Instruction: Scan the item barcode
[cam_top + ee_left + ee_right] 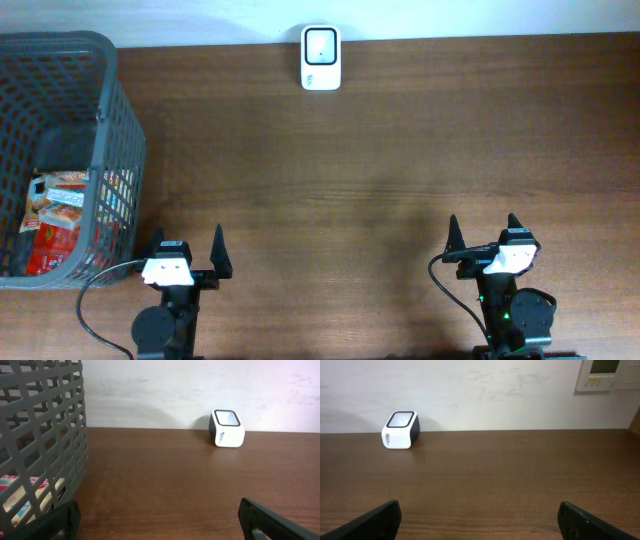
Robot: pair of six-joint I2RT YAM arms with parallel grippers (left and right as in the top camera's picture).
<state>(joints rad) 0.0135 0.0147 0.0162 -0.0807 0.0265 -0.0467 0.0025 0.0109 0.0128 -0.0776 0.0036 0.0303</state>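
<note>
hugging the far table (350,180) edge, scanner (321,58) sits well apart from basket (120,130).

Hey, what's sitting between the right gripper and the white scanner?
Nothing: only bare brown table lies between the right gripper and the scanner, clearest in the overhead view.

Packets (55,205) lie in left basket (104,110), scanner (321,58) behind.

Basket (122,130) of packets (55,205) left, scanner (321,58) far edge, left gripper (188,242), right gripper (483,228), jaws spread
</note>
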